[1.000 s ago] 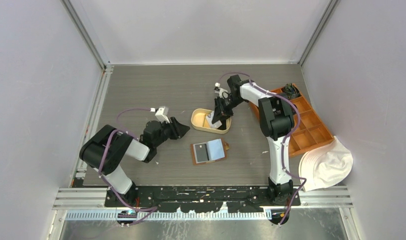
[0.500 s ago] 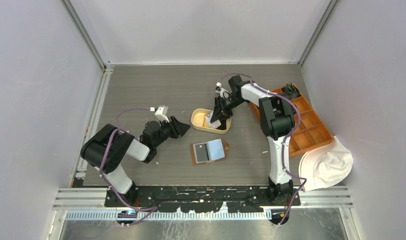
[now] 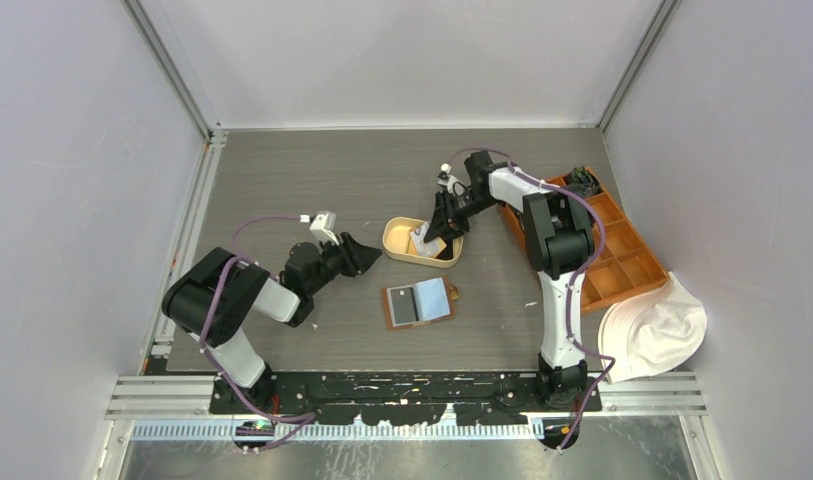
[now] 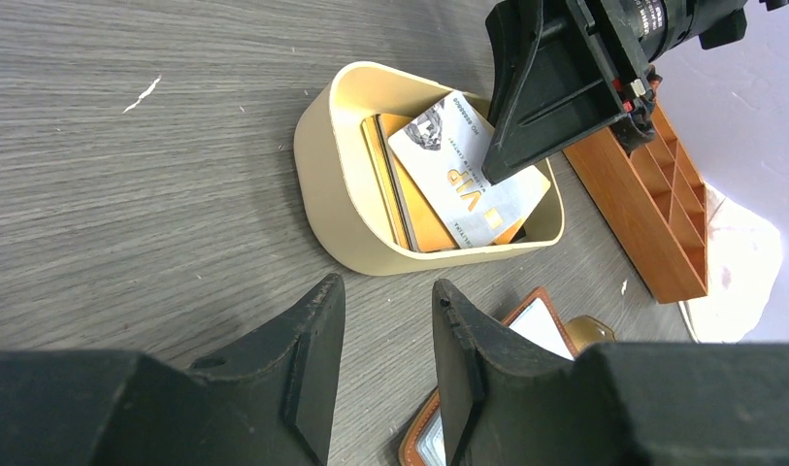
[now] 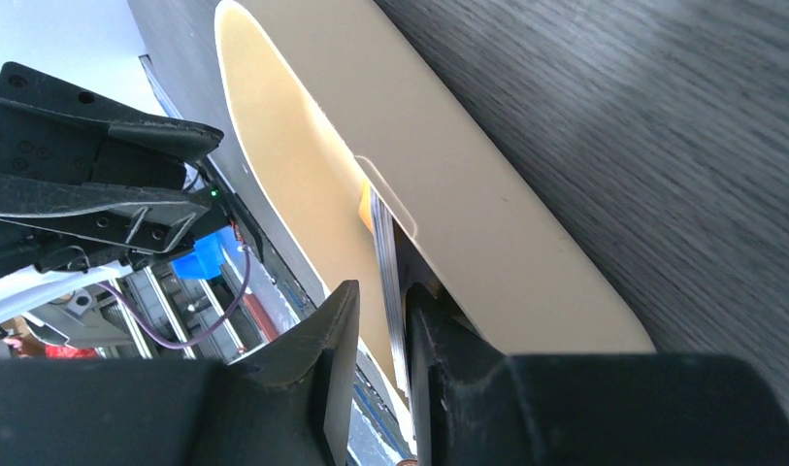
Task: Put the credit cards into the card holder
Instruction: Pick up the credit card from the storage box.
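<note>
Several credit cards lie in a cream oval tray (image 3: 394,240) (image 4: 342,194) (image 5: 487,223): orange ones (image 4: 424,209) underneath and a white printed card (image 4: 458,165) (image 3: 423,237) tilted on top. My right gripper (image 3: 437,235) (image 5: 382,288) reaches into the tray with its jaws open. The white card's edge (image 5: 387,262) rests against one finger, and a gap shows on the other side. The brown card holder (image 3: 419,303) (image 4: 555,303) lies open on the table, with a dark card and a grey-blue card on it. My left gripper (image 3: 367,255) (image 4: 387,284) hovers open and empty to its left.
An orange compartmented box (image 3: 622,250) (image 4: 662,223) stands at the right, just behind the right arm, with a dark object (image 3: 583,181) in its far corner. A white cloth hat (image 3: 657,335) lies at the near right edge.
The right gripper's jaws have parted a little around the white card, and its wrist has shifted slightly to the right. The left arm has not moved.
</note>
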